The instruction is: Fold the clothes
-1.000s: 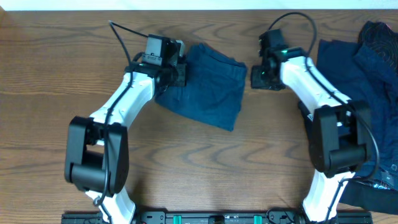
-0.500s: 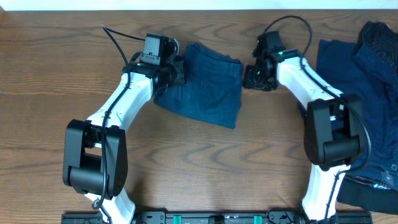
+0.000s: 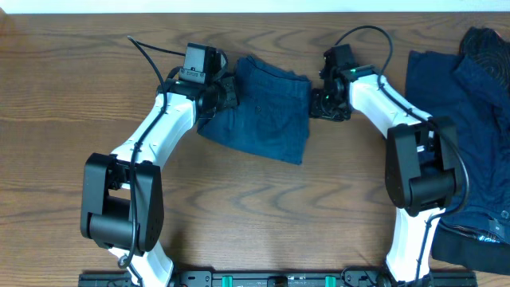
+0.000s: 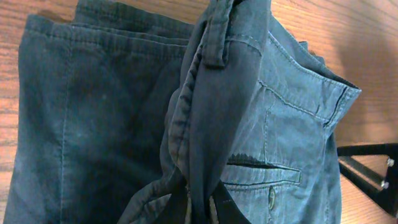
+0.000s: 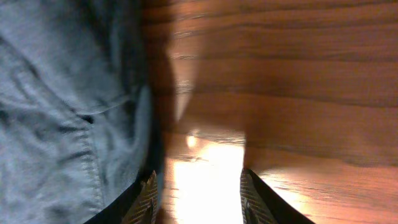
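Note:
The dark navy shorts (image 3: pixel 267 112) lie folded on the table between my two arms. My left gripper (image 3: pixel 225 94) is shut on a fold of the shorts at their left edge; the left wrist view shows the cloth (image 4: pixel 211 124) bunched up from between the fingers (image 4: pixel 200 208), with a back pocket and button beside it. My right gripper (image 3: pixel 317 102) is open and empty at the right edge of the shorts. In the right wrist view its fingers (image 5: pixel 198 199) straddle bare wood, with the left finger next to the shorts' edge (image 5: pixel 68 124).
More dark navy clothes (image 3: pixel 466 104) lie in a pile at the right side of the table, reaching down to the front right corner. The wooden table (image 3: pixel 255 207) runs across the whole view.
My right gripper has moved left, up to the right edge of the shorts. My left gripper has shifted slightly, still holding the cloth.

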